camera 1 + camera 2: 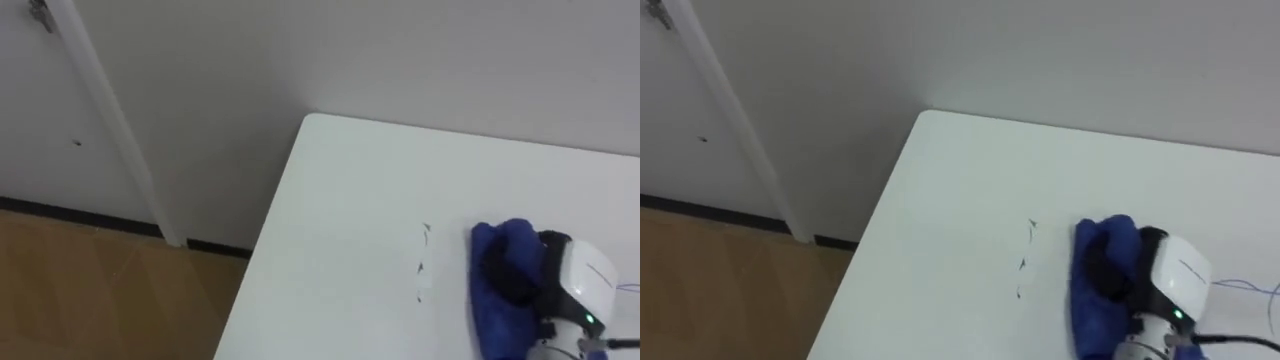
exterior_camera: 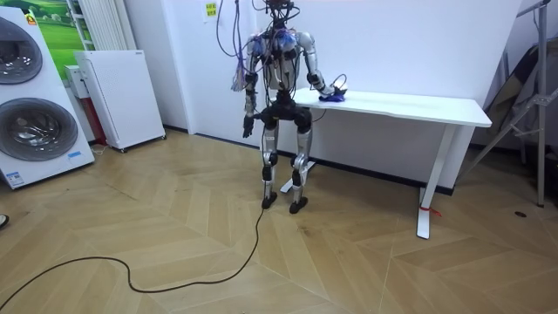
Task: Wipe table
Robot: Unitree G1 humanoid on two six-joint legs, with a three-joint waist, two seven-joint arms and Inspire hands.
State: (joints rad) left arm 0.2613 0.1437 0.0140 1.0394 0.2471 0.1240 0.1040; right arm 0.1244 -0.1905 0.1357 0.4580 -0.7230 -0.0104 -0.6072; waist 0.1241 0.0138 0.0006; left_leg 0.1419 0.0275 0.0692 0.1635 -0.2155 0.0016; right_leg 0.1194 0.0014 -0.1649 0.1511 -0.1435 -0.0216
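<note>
- One table [image 1: 340,200], white, takes up most of my eye view. Its far-left corner sits by the wall, and in the room view the robot stands at that end.
- One blue cloth [image 1: 497,300] lies bunched on the top, toward the right edge of my view.
- Right hand [image 1: 580,275] sits on the cloth with its fingers sunk in the folds; I cannot tell whether they pinch it or only press on it.
- Left hand [image 2: 248,129] hangs by the hip, well apart from the table, so the right is the nearer one for this job.
- Few dark marks [image 1: 420,268] lie just left of the cloth, not touching it, in a short line running near to far.
- My judgement: the next sweep should go left, across that line, with the cloth kept flat under the hand.
</note>
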